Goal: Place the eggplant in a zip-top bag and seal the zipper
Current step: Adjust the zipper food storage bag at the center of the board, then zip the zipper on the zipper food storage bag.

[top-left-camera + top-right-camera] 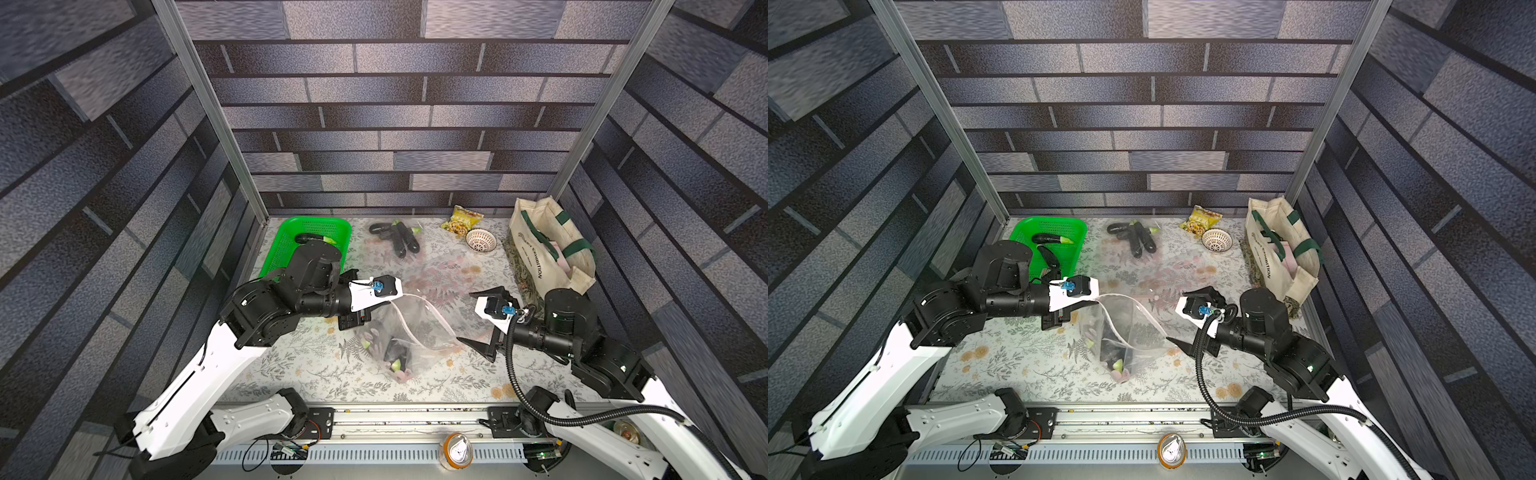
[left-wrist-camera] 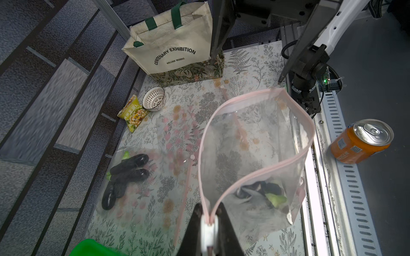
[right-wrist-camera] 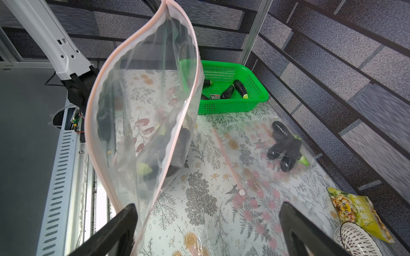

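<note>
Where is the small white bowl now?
In both top views the white bowl sits far back on the right, between the snack packet and the tote bag.

Left jaws clamped, right jaws spread

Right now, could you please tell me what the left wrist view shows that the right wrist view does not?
Only the left wrist view: the tote bag, the orange can and the left gripper pinching the open bag's zipper end. Only the right wrist view: eggplants lying in the green basket. Both: the open bag with an eggplant inside, the snack packet and the small bowl.
</note>
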